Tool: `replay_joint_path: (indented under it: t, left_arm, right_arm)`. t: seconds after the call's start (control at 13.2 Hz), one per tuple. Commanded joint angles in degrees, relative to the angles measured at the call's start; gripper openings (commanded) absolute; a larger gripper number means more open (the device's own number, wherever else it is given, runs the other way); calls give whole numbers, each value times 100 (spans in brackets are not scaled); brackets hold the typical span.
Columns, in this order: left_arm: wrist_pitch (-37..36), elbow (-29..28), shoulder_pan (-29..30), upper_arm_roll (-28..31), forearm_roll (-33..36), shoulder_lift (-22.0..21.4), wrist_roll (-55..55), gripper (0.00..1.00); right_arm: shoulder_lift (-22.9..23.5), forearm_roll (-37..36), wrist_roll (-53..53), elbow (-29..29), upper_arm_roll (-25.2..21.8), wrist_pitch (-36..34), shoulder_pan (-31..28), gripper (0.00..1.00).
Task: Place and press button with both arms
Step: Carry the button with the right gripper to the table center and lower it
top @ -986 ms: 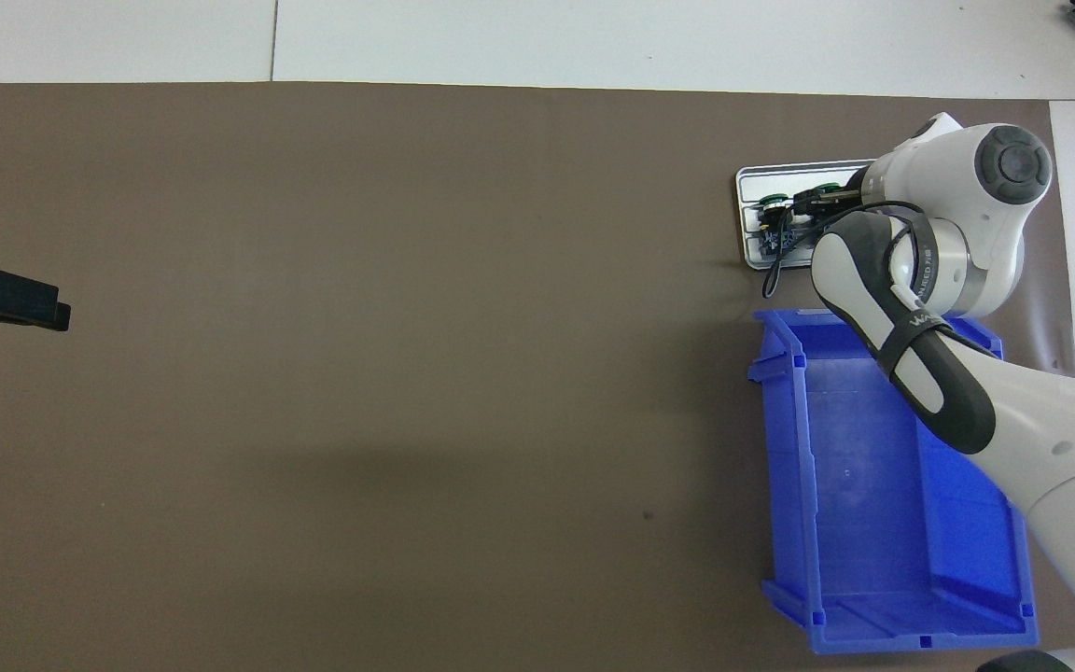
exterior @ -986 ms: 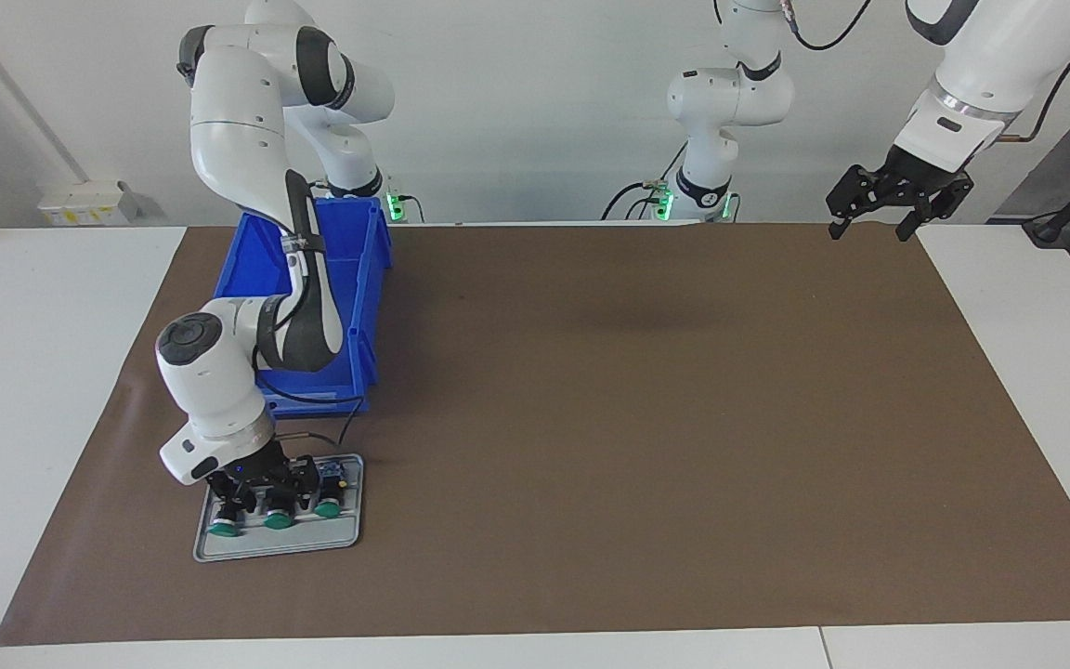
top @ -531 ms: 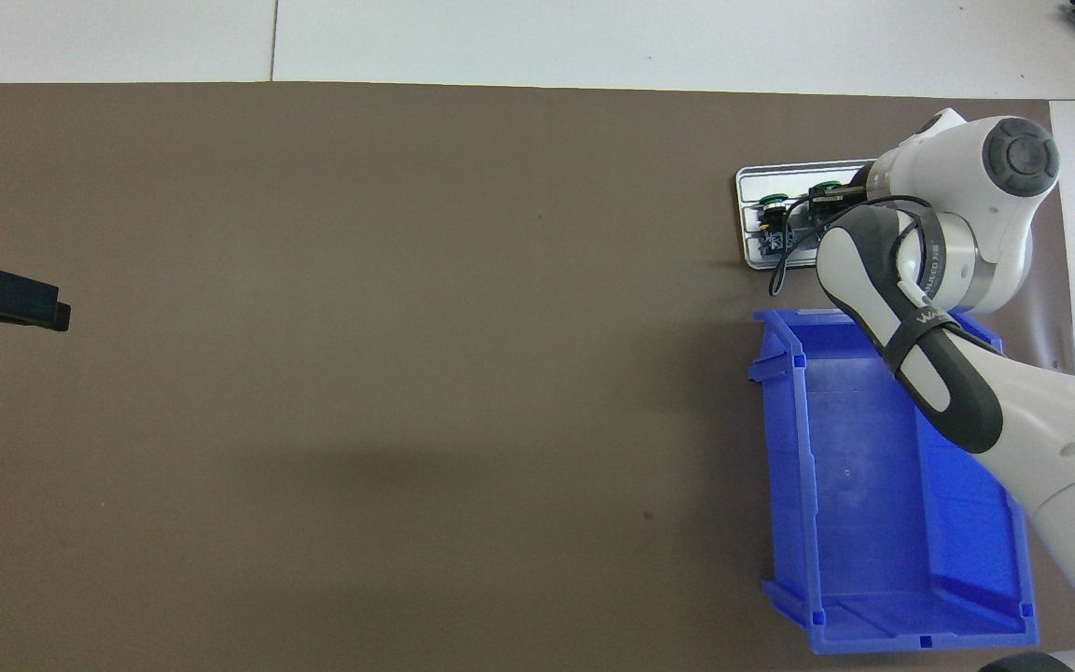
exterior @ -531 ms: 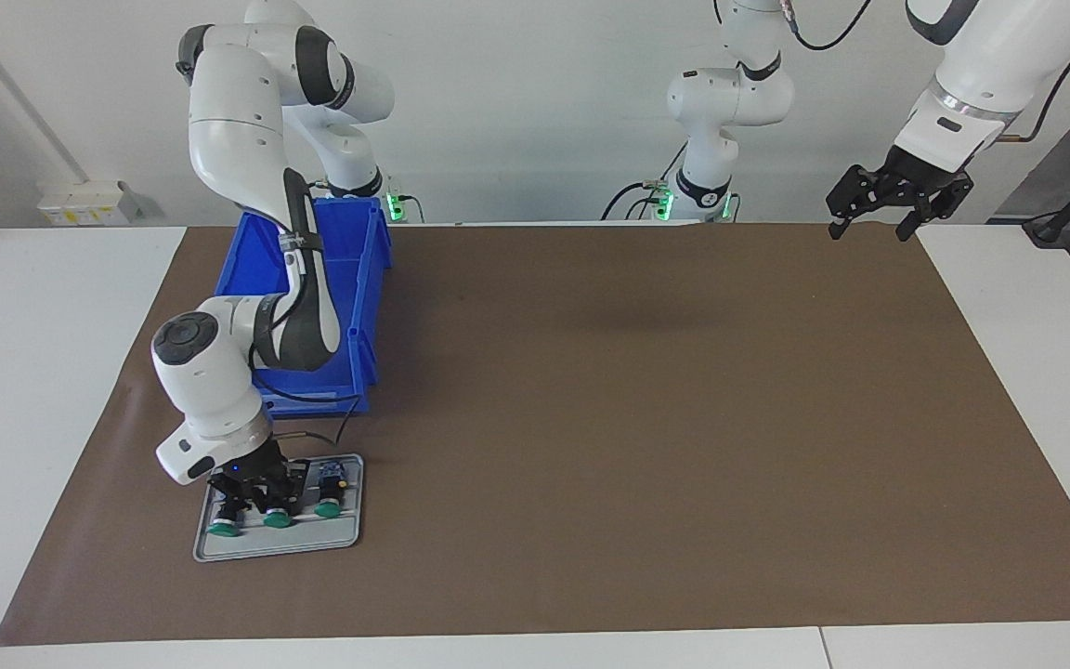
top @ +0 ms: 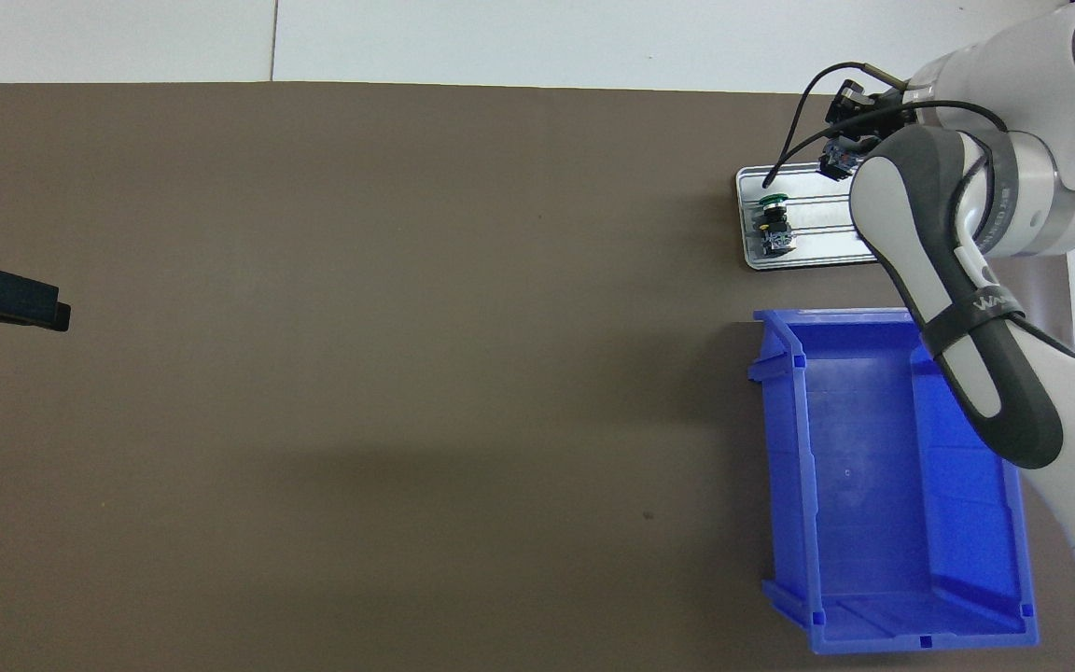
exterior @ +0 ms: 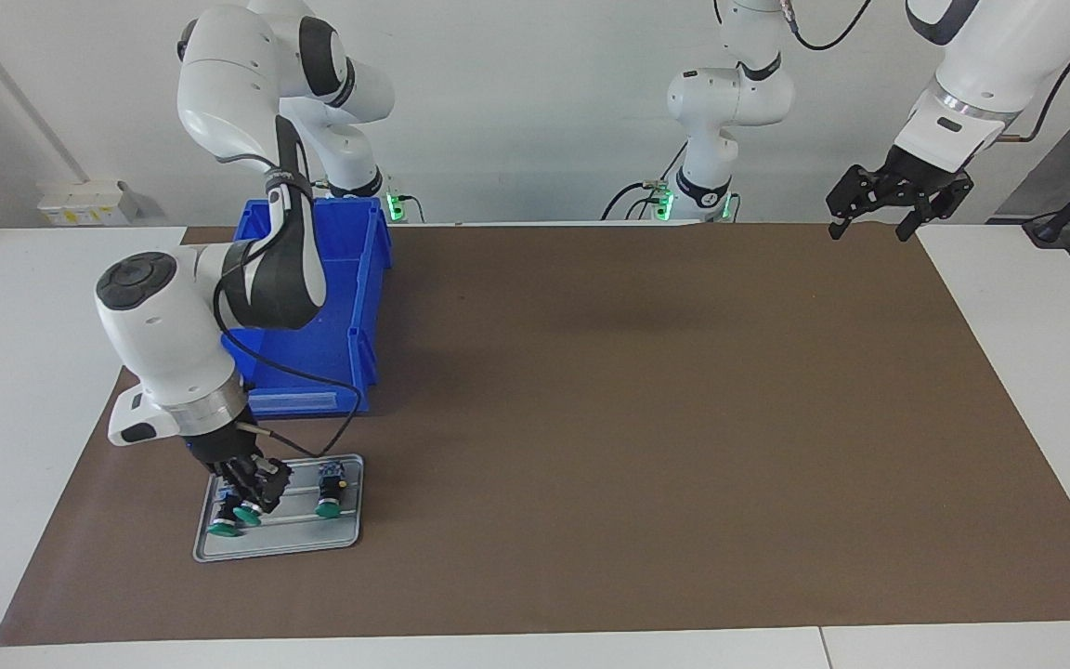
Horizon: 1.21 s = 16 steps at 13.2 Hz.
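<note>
My right gripper (exterior: 253, 491) hangs just above the grey tray (exterior: 277, 549), shut on the button (exterior: 247, 514), whose green cap points away from the robots. In the overhead view the right gripper (top: 842, 161) shows past the tray (top: 819, 248), and the arm hides most of what it holds. Two like green-capped buttons stay on the tray: one (exterior: 329, 507) toward the table's middle, also seen from above (top: 774, 220), and one (exterior: 223, 530) at the tray's outer end. My left gripper (exterior: 871, 229) waits open and empty in the air over the mat's corner at the left arm's end.
A blue bin (exterior: 349, 279) stands on the brown mat between the tray and the right arm's base, empty as seen from above (top: 873, 485). The right arm reaches over it. A black cable runs from the right wrist down beside the tray.
My right gripper closed on the middle button and rose with it off the tray, the wrist and elbow lifting clearly. The left arm has not moved.
</note>
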Motion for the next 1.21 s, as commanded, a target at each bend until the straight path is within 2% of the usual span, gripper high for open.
replay_joint_path:
  t: [0.0, 0.23, 0.46, 0.68, 0.83, 1.14]
  left_arm:
    - [74, -202, 14, -18, 70, -169, -62, 100]
    - [74, -202, 5, -18, 70, -169, -62, 100]
    - [74, -202, 14, -18, 70, -169, -62, 100]
    - [74, -202, 5, -18, 70, -169, -62, 100]
    - [74, -202, 14, -18, 70, -169, -62, 100]
    - [74, -202, 5, -18, 70, -169, -54, 100]
  right_arm:
    - [-44, -34, 2111, 61, -62, -222, 586, 0]
    - [-87, -463, 4502, 8, -54, -231, 1298, 0]
    - [-158, -693, 6438, -124, -45, -415, 2045, 0]
    - [43, -1483, 8345, -124, -1, -556, 2889, 0]
    - [201, -1493, 8894, -141, -1, -565, 3337, 0]
    - [369, -1537, 9626, -342, -1, -574, 3822, 0]
